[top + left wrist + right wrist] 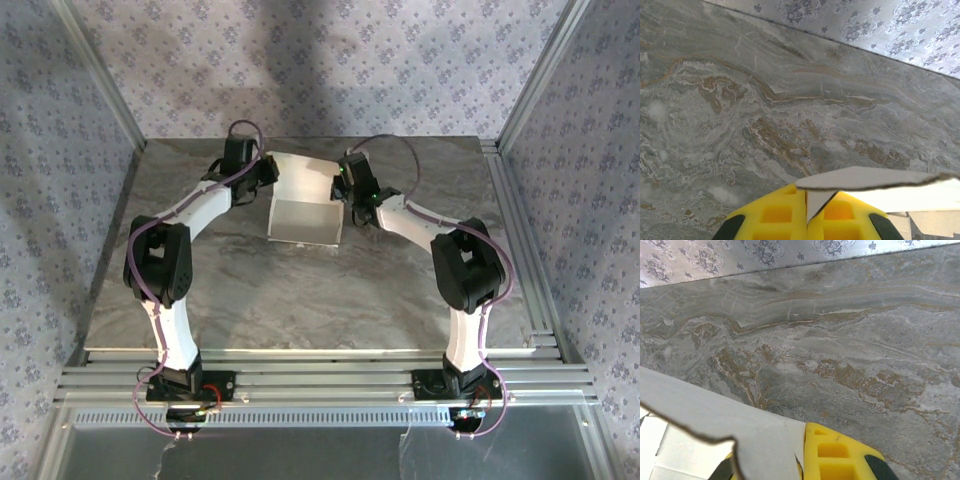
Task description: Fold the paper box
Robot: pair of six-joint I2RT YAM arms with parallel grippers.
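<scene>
Standing half-raised far along the marbled table (300,290), patterned walls (300,60) behind, the paper box (303,208) sits between the pincers: left gripper (807,202) pinches its flap, right gripper (801,445) apparently clamps the opposite edge

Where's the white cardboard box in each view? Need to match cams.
Top external: white cardboard box at upper centre of the table.
Left wrist: its flap edge at bottom right.
Right wrist: its panel at bottom left.
Shared landmark: grey marbled table top.
</scene>
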